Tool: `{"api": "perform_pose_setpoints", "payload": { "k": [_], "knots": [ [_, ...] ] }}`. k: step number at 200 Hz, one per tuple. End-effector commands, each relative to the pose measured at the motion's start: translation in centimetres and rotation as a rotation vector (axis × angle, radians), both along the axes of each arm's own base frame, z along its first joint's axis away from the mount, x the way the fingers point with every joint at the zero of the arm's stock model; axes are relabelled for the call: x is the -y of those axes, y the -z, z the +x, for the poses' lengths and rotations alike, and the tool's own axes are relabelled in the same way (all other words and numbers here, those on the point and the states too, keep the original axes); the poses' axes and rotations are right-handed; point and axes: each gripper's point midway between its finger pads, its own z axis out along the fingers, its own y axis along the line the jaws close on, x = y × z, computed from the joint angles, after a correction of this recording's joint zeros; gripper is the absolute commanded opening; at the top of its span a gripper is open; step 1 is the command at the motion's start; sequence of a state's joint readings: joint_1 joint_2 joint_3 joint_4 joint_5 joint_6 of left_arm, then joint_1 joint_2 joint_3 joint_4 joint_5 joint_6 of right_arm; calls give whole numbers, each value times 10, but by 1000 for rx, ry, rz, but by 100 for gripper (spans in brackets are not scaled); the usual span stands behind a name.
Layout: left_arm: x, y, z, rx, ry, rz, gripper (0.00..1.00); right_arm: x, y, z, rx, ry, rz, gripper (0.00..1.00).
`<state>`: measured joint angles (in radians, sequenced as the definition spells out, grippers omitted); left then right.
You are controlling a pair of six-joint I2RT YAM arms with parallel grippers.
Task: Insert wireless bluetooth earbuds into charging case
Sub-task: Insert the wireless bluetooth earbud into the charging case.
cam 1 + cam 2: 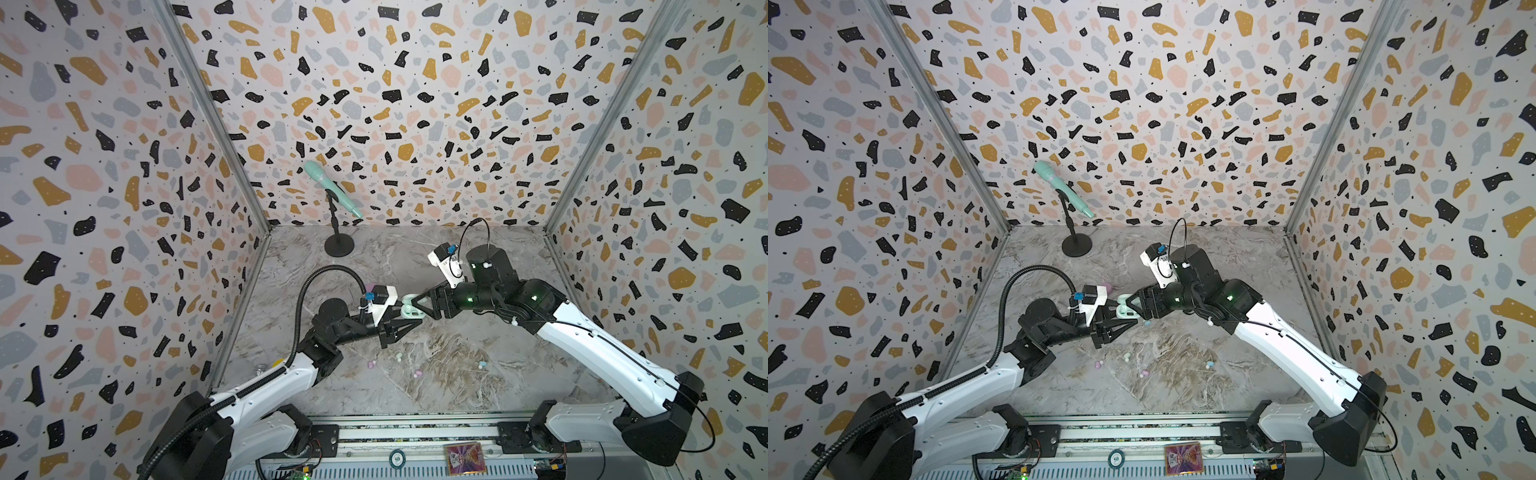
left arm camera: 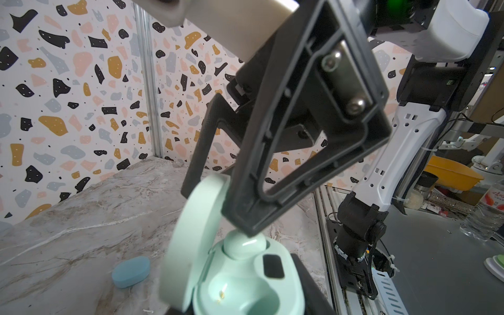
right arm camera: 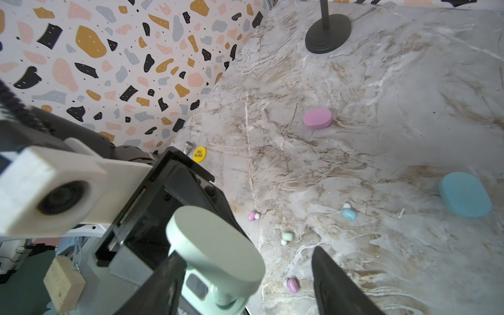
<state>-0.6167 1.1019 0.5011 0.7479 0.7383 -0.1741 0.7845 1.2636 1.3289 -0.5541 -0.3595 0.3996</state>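
My left gripper point(image 2: 240, 300) is shut on the base of a mint charging case point(image 2: 245, 286), whose lid point(image 2: 191, 240) stands open. One mint earbud point(image 2: 244, 244) sits in a socket of the case; the socket beside it is empty. My right gripper point(image 3: 245, 256) is open over the case, the lid point(image 3: 218, 245) between its spread fingers, and one fingertip point(image 2: 245, 223) rests on the seated earbud. In both top views the two grippers meet at the case point(image 1: 411, 309) point(image 1: 1126, 309) mid-table. Loose earbuds lie on the marble: pink point(image 3: 253, 216), mint point(image 3: 286, 237), blue point(image 3: 349, 212), pink point(image 3: 292, 285).
A shut pink case point(image 3: 317, 117) and a shut blue case point(image 3: 465, 195) lie on the table. A mint microphone on a black stand point(image 1: 338, 245) is at the back left. A yellow chip point(image 3: 199, 154) lies by the left wall. Patterned walls enclose three sides.
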Motion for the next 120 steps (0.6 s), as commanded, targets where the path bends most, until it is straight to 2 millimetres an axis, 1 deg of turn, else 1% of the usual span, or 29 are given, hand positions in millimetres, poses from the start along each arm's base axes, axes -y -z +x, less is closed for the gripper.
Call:
{"api": "perform_pose_setpoints", "payload": {
  "k": [1,37,51,61,72,92,97,100,120],
  "knots": [
    [-4,-12,4,25,-23,-46,33,6,-25,-15,25,-33,62,76],
    [-10,-15,11,8,-50,-61,33,13,-25,-25,16,-35,82,79],
    [-12,-17,13,4,-61,-65,33,17,-21,-27,12,-29,79,80],
    [-14,-17,15,0,-74,-69,33,19,-15,-28,7,-22,72,81],
    [-17,-18,17,-1,-90,-72,33,24,-2,-28,-4,-7,56,81],
    [-23,-17,22,1,-119,-65,33,32,28,-26,-33,22,30,81],
    [-24,-18,23,3,-126,-65,33,34,39,-25,-45,34,18,81],
    [-25,-18,25,3,-132,-65,33,35,42,-25,-45,36,15,81],
    [-32,-18,32,4,-170,-67,33,38,78,-23,-69,53,-24,81]
  ]
}}
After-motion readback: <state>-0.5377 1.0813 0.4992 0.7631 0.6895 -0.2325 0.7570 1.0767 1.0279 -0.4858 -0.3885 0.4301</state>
